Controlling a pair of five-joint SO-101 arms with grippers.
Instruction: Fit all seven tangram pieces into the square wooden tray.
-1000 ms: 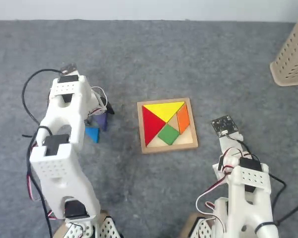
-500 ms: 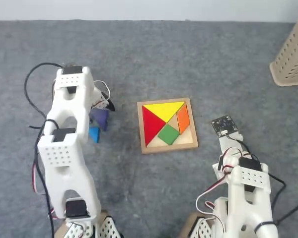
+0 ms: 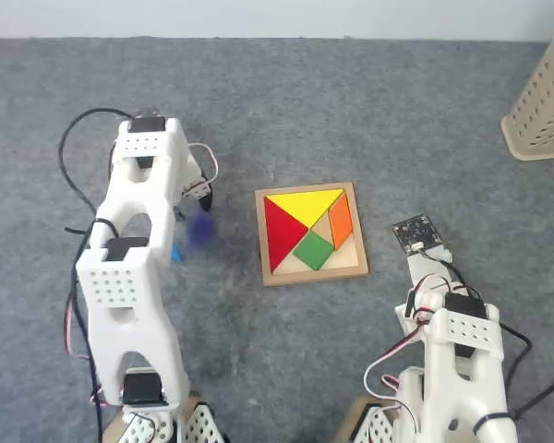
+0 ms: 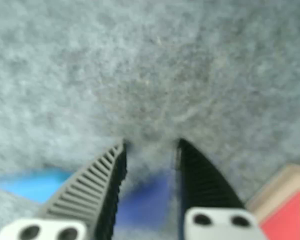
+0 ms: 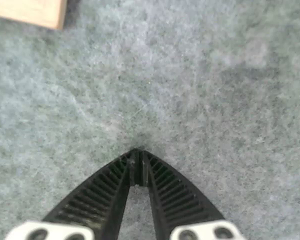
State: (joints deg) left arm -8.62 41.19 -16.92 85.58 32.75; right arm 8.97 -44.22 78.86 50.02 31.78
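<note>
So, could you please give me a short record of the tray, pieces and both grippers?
wooden tray: holds yellow piece, red piece, green piece, orange piece; bare wood remains
left gripper: closing on purple piece
blue piece: on carpet beside left gripper
right gripper: shut, empty, over carpet

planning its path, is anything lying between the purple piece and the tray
Nothing visible does: bare grey mat lies between the purple piece, which the left gripper is closing on, and the tray.
</note>
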